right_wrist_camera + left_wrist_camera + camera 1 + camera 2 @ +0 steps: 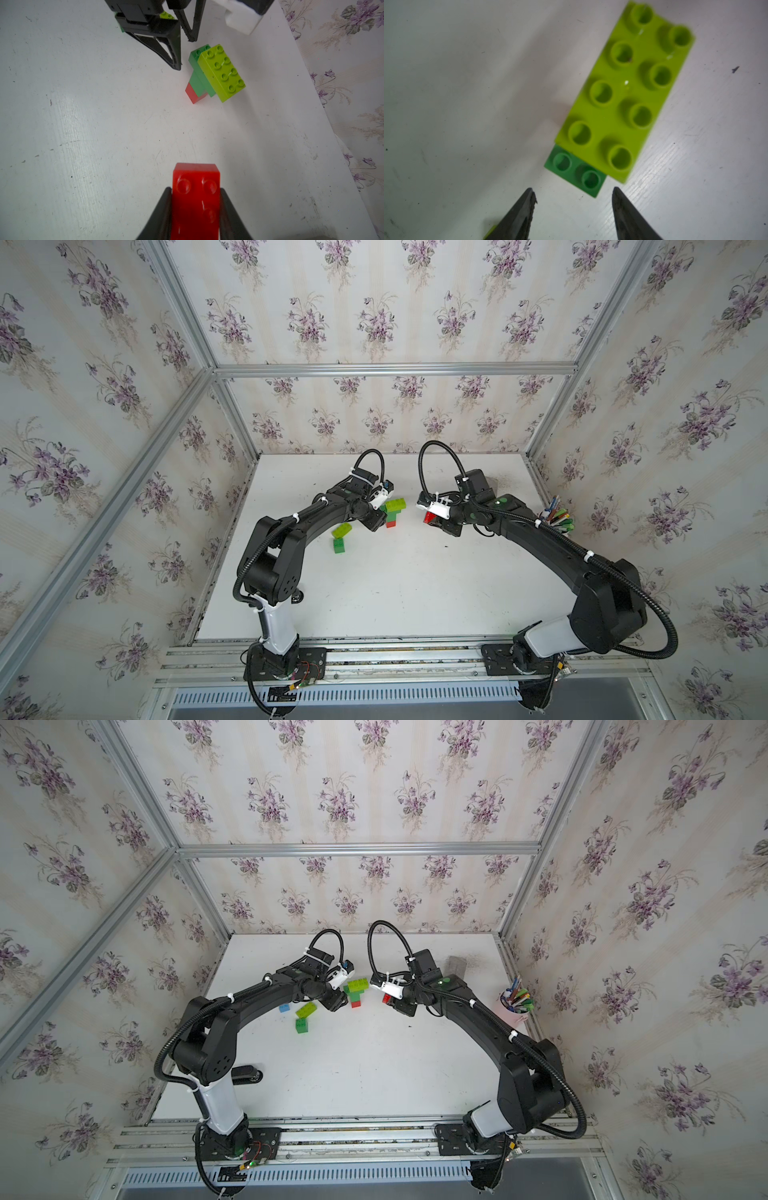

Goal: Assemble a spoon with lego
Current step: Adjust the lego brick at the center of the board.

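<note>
Low in the frame, the right gripper [195, 188] is clamped on a red brick [196, 174], while the left gripper [573, 188] gapes empty, seemingly just clear of the half-built spoon [623, 93].

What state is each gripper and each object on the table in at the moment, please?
left gripper: open, empty, close to the spoon stack.
right gripper: shut on red brick.
spoon stack: standing upright, lime on top, red at base, ungripped.
loose lime brick: tilted, propped on dark green brick.
blue brick: flat, loose.
pen cup: upright, holding pens.
</note>
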### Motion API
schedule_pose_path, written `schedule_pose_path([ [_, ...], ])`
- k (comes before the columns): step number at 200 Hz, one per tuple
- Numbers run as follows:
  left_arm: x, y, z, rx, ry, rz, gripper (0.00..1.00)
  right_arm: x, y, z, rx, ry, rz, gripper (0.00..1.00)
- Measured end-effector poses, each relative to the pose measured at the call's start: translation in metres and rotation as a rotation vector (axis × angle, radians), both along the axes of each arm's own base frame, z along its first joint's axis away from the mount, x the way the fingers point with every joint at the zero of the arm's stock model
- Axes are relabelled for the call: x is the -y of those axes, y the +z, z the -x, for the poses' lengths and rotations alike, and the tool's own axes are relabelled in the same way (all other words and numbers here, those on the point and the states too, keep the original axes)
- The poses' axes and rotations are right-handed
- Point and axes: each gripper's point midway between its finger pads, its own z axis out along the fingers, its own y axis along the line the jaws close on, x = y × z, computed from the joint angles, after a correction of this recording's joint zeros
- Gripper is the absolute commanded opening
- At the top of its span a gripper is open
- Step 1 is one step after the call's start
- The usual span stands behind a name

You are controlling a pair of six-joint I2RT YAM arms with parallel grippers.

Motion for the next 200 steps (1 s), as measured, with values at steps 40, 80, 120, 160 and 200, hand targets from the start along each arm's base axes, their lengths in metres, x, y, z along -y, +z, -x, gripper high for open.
schedule_pose_path([
  [40, -0.003, -0.001, -0.009, 0.001, 0.031, 0.004, 0.61, 0.001, 0.0, 0.001, -0.005, 0.001, 0.007, 0.24],
  [80, -0.006, -0.004, -0.015, -0.006, 0.059, 0.011, 0.61, 0.0, 0.002, -0.001, -0.002, 0.001, 0.006, 0.24],
  [120, -0.013, -0.004, -0.021, -0.011, 0.095, 0.021, 0.6, -0.001, 0.005, -0.004, 0.004, 0.002, 0.007, 0.24],
  [160, -0.02, -0.001, -0.01, -0.005, 0.081, 0.024, 0.61, -0.004, 0.012, -0.011, -0.004, 0.006, 0.015, 0.24],
  [200, -0.031, 0.017, 0.027, 0.076, -0.024, 0.016, 0.62, -0.026, 0.031, -0.037, 0.001, 0.03, 0.019, 0.24],
])
